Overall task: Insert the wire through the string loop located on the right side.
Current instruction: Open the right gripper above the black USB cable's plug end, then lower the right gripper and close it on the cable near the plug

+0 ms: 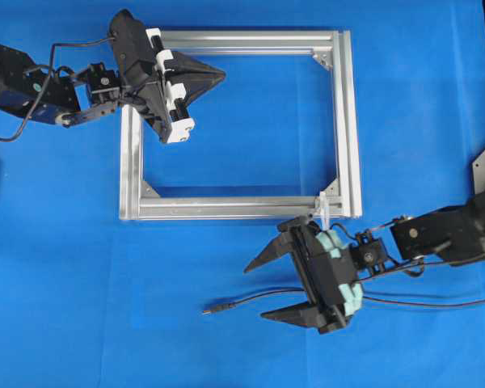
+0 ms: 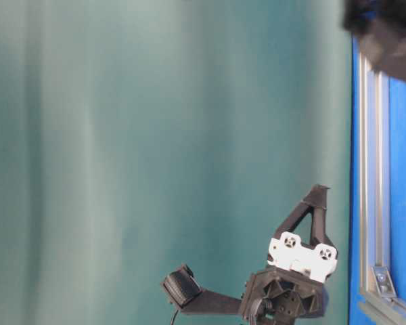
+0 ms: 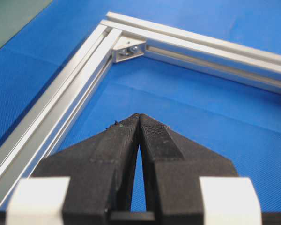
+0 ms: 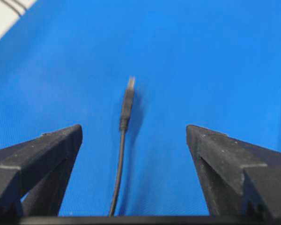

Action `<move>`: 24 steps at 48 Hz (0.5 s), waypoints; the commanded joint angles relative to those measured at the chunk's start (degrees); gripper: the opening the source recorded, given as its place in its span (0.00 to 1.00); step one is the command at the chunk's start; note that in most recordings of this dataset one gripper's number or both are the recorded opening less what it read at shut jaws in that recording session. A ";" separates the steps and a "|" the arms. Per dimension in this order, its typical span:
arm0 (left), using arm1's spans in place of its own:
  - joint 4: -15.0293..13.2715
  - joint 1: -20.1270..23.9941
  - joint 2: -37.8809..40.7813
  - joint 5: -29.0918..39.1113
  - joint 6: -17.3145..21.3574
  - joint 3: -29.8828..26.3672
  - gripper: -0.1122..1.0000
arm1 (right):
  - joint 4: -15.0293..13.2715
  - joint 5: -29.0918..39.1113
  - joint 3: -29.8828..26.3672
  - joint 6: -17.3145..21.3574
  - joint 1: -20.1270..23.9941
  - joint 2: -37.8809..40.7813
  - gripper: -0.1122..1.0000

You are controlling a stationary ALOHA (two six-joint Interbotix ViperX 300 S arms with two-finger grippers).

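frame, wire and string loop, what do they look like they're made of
Frame: silver metal, likely extruded aluminium; brushed sheen, lengthwise slots, bolted corner brackets.
Wire: thin black cable, apparently plastic or rubber jacket, matte; its plug tip looks slightly thicker and is blurred in the right wrist view.
String loop: white, maybe string or a plastic tie; too small to tell.

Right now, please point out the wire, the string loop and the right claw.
wire (image 1: 212,309), overhead view, on its plug tip
string loop (image 1: 324,208), overhead view, on the white tie at the frame
right claw (image 1: 267,291), overhead view, between its open fingertips
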 commanded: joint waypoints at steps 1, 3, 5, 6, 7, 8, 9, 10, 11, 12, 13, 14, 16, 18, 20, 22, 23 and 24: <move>0.18 -0.18 -1.85 -0.35 0.09 -0.44 0.10 | 1.76 -0.79 -1.67 0.09 0.79 0.97 0.87; 0.18 -0.18 -1.85 -0.35 0.09 -0.53 0.10 | 2.46 -0.79 -2.11 0.09 0.97 2.11 0.87; 0.18 -0.18 -1.85 -0.44 0.09 -0.53 0.10 | 3.16 -0.88 -2.55 0.09 1.23 3.25 0.87; 0.18 -0.18 -1.85 -0.44 0.09 -0.53 0.10 | 3.34 -0.88 -2.81 0.09 1.32 3.69 0.87; 0.09 -0.18 -1.76 -0.44 0.09 -0.62 0.10 | 3.60 -0.88 -2.90 0.09 1.41 4.13 0.87; 0.09 -0.18 -1.85 -0.44 0.09 -0.62 0.10 | 3.78 -0.97 -3.16 0.09 1.49 4.39 0.87; 0.09 -0.18 -1.85 -0.44 0.09 -0.62 0.10 | 4.04 -1.05 -3.25 0.09 1.58 4.75 0.87; 0.18 -0.18 -1.85 -0.44 0.09 -0.70 0.10 | 4.22 -1.05 -3.43 0.09 1.58 5.01 0.87; 0.18 -0.09 -1.85 -0.44 0.09 -0.70 0.10 | 4.31 -1.14 -3.60 0.09 1.67 5.27 0.87; 0.18 -0.18 -1.85 -0.53 0.09 -0.70 0.10 | 4.39 -1.23 -3.69 0.09 1.67 5.54 0.87; 0.18 -0.18 -1.85 -0.53 0.09 -0.70 0.10 | 4.57 -1.23 -3.78 0.09 1.67 5.71 0.87; 0.18 -0.18 -1.85 -0.53 0.09 -0.62 0.10 | 4.57 -1.32 -3.87 0.09 1.76 5.89 0.87; 0.09 -0.09 -1.85 -0.53 0.09 -0.62 0.10 | 4.75 -1.32 -3.87 0.09 1.67 6.15 0.87; 0.18 -0.09 -1.85 -0.53 0.09 -0.53 0.10 | 5.01 -1.41 -3.87 0.09 1.67 6.15 0.87; 0.18 -0.18 -1.85 -0.53 0.00 -0.53 0.10 | 5.19 -1.41 -3.78 0.09 1.67 6.24 0.87; 0.18 -0.18 -1.85 -0.53 0.00 -0.53 0.10 | 5.19 -1.32 -3.87 0.09 1.67 6.33 0.86; 0.18 -0.18 -1.85 -0.53 0.09 -0.44 0.10 | 5.19 -1.32 -3.87 0.09 1.76 6.33 0.86; 0.18 -0.18 -1.85 -0.53 0.00 -0.44 0.10 | 5.19 -1.32 -3.96 0.09 1.67 6.42 0.85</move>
